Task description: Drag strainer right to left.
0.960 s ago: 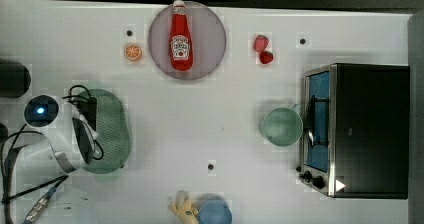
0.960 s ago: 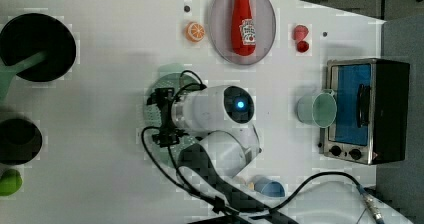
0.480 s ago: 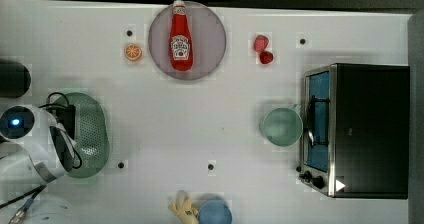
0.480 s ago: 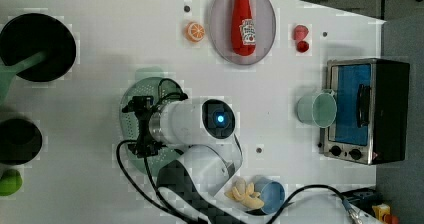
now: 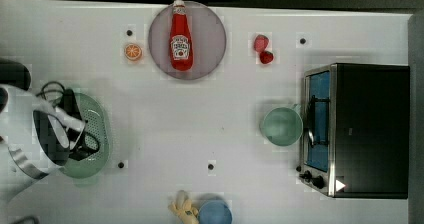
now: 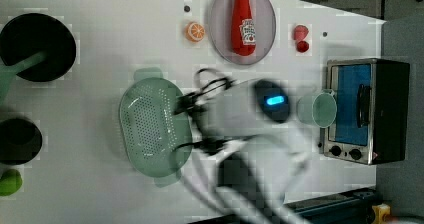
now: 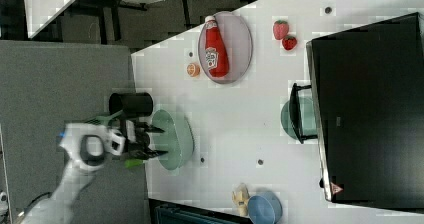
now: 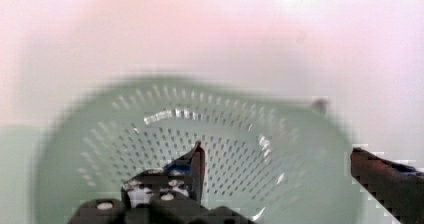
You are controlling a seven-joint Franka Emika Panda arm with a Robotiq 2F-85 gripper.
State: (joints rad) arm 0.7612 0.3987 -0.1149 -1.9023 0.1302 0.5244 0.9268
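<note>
1. Strainer [image 6: 150, 126]: pale green plastic, finely perforated, slight sheen on the bowl.
2. My end effector [image 8: 277, 169]: black matt fingers, on a glossy white arm shell.
3. Worktop [image 5: 165, 119]: smooth matt white.
4. Toaster oven [image 5: 360, 129]: brushed metal frame, black matt top.
5. Ketchup bottle [image 5: 180, 36]: glossy red plastic.

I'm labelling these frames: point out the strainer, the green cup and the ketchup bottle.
strainer [image 6: 150, 124], left view, on the perforated bowl.
green cup [image 5: 281, 126], top view, on the inside of the cup.
ketchup bottle [image 5: 180, 46], top view, on the white label.
</note>
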